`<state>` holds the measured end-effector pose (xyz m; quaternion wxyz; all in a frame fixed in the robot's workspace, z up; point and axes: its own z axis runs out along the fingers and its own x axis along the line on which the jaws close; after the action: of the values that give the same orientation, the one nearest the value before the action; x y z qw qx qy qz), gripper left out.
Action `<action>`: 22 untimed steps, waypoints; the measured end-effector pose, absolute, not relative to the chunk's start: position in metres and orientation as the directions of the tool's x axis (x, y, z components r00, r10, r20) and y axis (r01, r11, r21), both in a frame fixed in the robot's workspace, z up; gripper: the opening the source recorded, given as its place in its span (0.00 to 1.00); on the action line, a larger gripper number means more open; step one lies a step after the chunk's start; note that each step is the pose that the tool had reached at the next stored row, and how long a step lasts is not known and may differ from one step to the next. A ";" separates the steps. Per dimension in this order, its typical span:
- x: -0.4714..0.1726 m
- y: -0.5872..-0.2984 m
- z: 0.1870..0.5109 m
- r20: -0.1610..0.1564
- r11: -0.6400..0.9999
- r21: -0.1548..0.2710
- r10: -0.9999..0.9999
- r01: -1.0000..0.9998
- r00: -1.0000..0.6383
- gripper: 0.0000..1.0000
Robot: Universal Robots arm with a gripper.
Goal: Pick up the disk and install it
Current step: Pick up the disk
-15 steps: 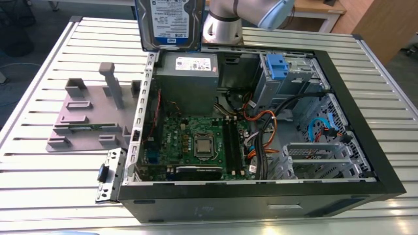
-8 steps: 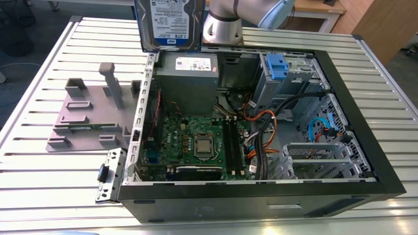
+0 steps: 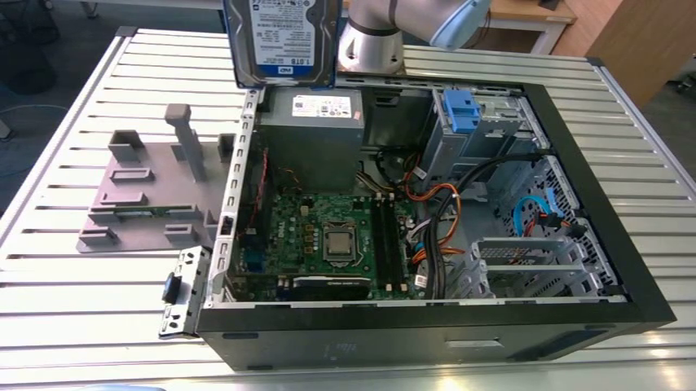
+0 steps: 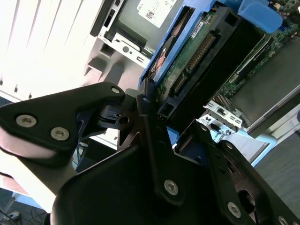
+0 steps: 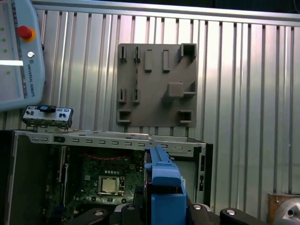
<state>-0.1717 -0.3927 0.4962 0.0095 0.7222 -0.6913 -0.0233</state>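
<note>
My gripper (image 4: 176,126) is closed on the disk (image 3: 280,37). In the second wrist view one black finger (image 4: 154,140) presses on each side of it, bearing on the blue bracket (image 5: 164,187) that frames the drive.

In the exterior view the disk hangs upright in the air, its long axis running up and down with a slight lean. The white label faces that camera, with the label's blue band at the lower end. The disk's upper end runs past the edge of the picture. In the second wrist view its other face shows, a green circuit board (image 4: 197,56).

My arm (image 3: 376,37) rises just behind the disk, towards the exterior view's right. The disk's lower edge hangs over the far rim of the open computer case (image 3: 435,322), above the grey power supply (image 3: 315,142) and not touching it.

Deeper in the case lies the green motherboard (image 3: 326,236). A bare blue clip (image 3: 461,110) sits in the drive bay, towards the exterior view's right.

The case rests on a slatted metal table (image 3: 109,326). A grey fixture plate (image 3: 130,191) lies beside it on the exterior view's left. In the first wrist view a teach pendant (image 5: 16,61) lies on the table beyond the case.
</note>
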 end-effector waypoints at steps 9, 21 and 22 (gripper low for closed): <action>-0.172 -0.395 0.496 -0.021 -0.044 0.046 -0.999 -0.998 0.043 0.37; -0.172 -0.398 0.496 -0.020 -0.044 0.046 -0.999 -0.998 0.043 0.37; -0.172 -0.398 0.496 -0.020 -0.044 0.046 -0.999 -0.998 0.043 0.37</action>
<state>-0.1717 -0.3982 0.4962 0.0095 0.7222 -0.6913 -0.0233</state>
